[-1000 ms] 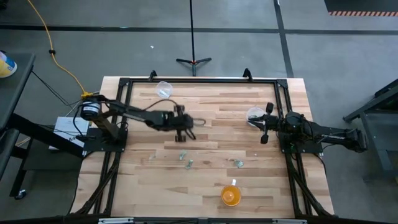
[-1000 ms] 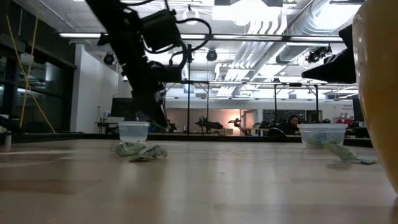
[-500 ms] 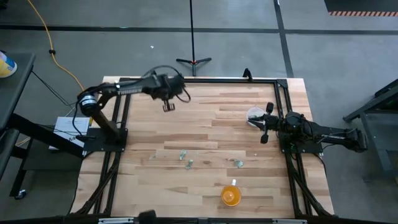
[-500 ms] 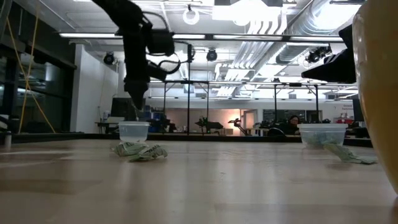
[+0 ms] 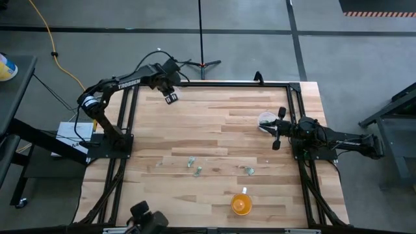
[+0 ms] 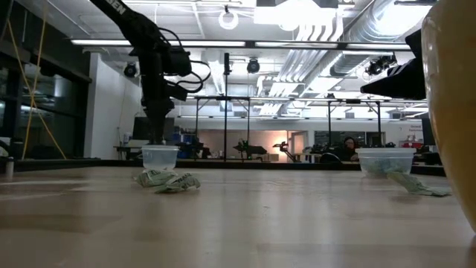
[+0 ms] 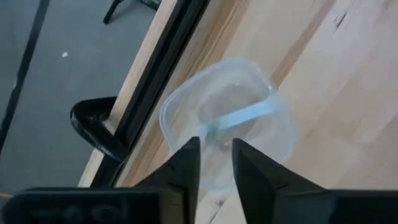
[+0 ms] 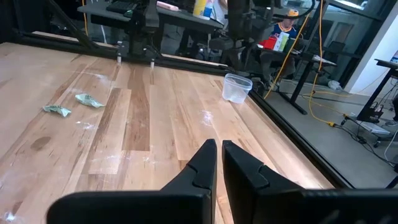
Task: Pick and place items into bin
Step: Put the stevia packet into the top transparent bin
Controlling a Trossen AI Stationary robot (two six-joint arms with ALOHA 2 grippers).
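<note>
My left gripper [image 5: 171, 97] hangs over the clear cup [image 5: 170, 93] at the table's far left edge, opening above one pale green item [image 7: 239, 118]. Further small pale green items [image 5: 191, 160] [image 5: 198, 171] [image 5: 249, 170] lie flat on the wood in the near middle; the low view shows them as crumpled scraps [image 6: 167, 180]. My right gripper [image 5: 275, 144] waits shut at the right side, next to a second clear cup [image 5: 266, 119] with pale pieces inside [image 6: 385, 160]. My left gripper has let go of the pale green item, coming from above and pointing down. The strip lies inside the clear cup [image 7: 186, 99].
An orange cup [image 5: 241, 204] stands near the table's near edge and fills the right of the low view [image 6: 450, 112]. A black frame rail [image 5: 208, 84] runs along the far edge, right beside the left cup. A dark object [image 5: 146, 218] shows at the near edge.
My left gripper has risen from the table's middle, by the scattered items, and swung toward the far left corner, ending over the clear cup. The items on the wood lie as before.
</note>
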